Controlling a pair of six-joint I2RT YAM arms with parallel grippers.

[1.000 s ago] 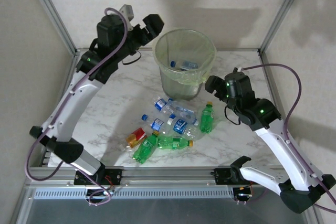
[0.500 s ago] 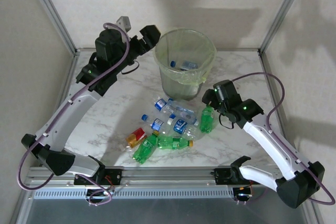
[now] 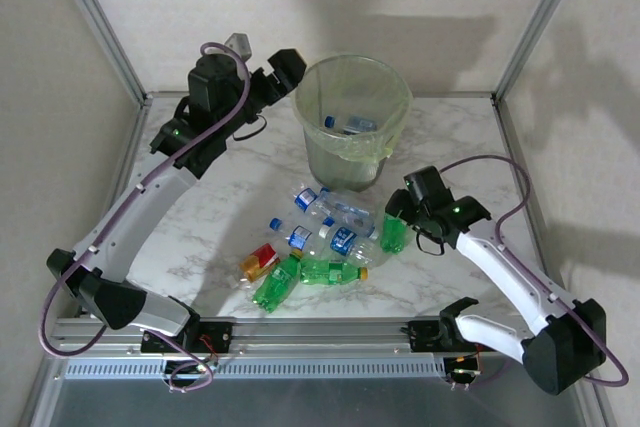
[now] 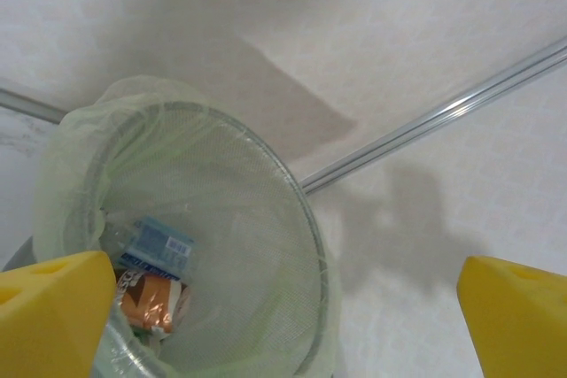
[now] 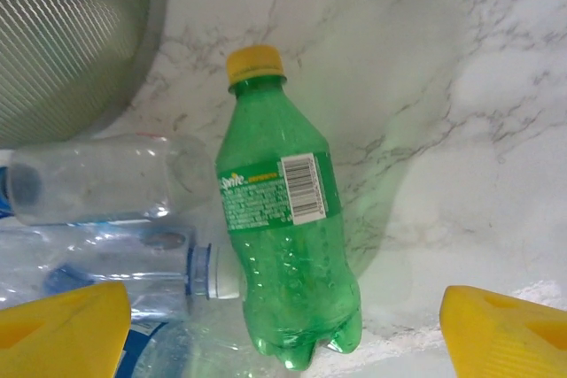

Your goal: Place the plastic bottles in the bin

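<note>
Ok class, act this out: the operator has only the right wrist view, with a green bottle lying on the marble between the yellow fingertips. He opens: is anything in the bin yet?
Observer: Yes. The left wrist view looks down into the bin: a blue-labelled bottle and a brown-labelled bottle lie at the bottom.
Operator: Where's the left gripper?
Observer: The left gripper is open, up beside the bin's left rim.
Operator: What else lies beyond my green bottle?
Observer: From above, a red-and-yellow-labelled bottle lies at the pile's left end.
</note>
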